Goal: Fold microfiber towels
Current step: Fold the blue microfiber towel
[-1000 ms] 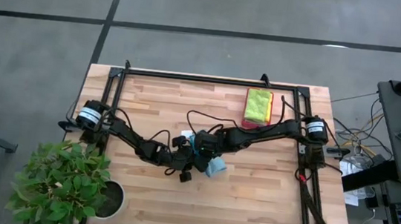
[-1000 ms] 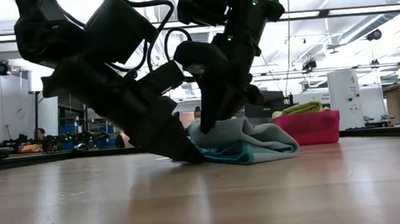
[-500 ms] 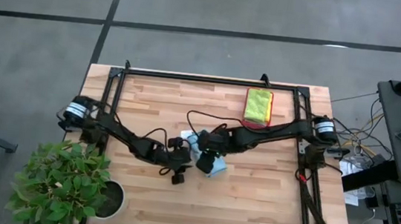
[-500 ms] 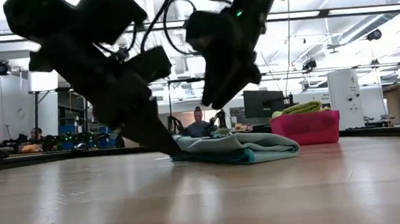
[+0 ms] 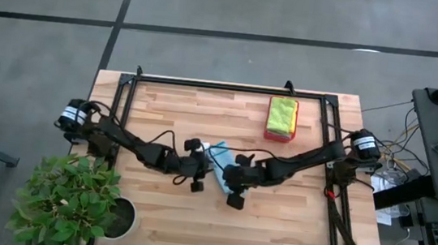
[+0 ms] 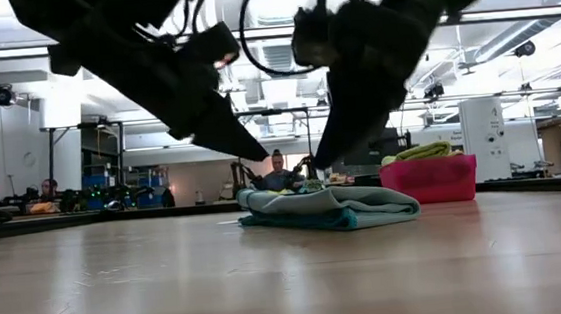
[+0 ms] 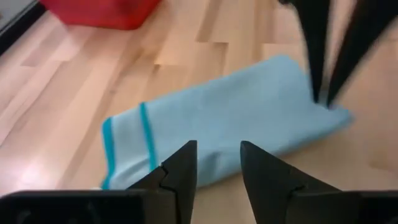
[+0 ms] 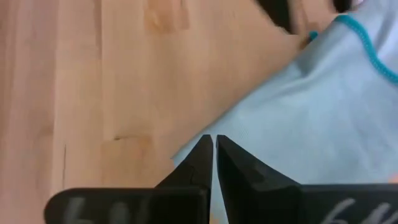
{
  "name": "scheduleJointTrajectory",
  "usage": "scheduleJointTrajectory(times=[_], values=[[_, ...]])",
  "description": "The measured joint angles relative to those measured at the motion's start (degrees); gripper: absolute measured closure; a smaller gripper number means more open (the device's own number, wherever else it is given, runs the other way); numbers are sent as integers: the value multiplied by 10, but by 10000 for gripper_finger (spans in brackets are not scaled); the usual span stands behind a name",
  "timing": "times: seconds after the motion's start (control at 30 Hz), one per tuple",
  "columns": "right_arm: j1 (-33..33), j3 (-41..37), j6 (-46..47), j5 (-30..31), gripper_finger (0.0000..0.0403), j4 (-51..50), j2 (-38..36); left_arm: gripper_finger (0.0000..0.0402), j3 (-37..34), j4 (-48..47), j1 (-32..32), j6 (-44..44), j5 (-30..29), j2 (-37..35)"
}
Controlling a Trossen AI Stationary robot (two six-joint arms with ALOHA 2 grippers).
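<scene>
- I see the light blue towel [image 5: 221, 157] folded into a flat bundle near the middle of the wooden table [image 5: 160, 214], with its teal-trimmed edge showing in my left wrist view.
- My left gripper [image 7: 216, 163] hangs just above the towel's near edge, its 2 fingers parted with a clear gap and nothing between them.
- My right gripper [image 8: 212, 151] sits at the towel's opposite edge, fingers pressed together (I see no cloth pinched between them).
- In the low view both arms are lifted off the bundle, which lies alone on the wood.
- The pink-red tray [image 5: 279, 134] stands at the far right of the table, well apart, holding a green towel [image 5: 283, 113] over a yellow one.
</scene>
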Motion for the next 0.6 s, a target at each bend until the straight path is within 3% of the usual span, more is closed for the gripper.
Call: scheduleJointTrajectory(times=[0.27, 0.6], values=[[0, -104, -10, -3, 390, 220, 12, 293, 0, 19, 33, 0, -6, 47], [2, -153, -4, -43, 390, 257, 34, 293, 0, 16, 39, -16, -3, 88]])
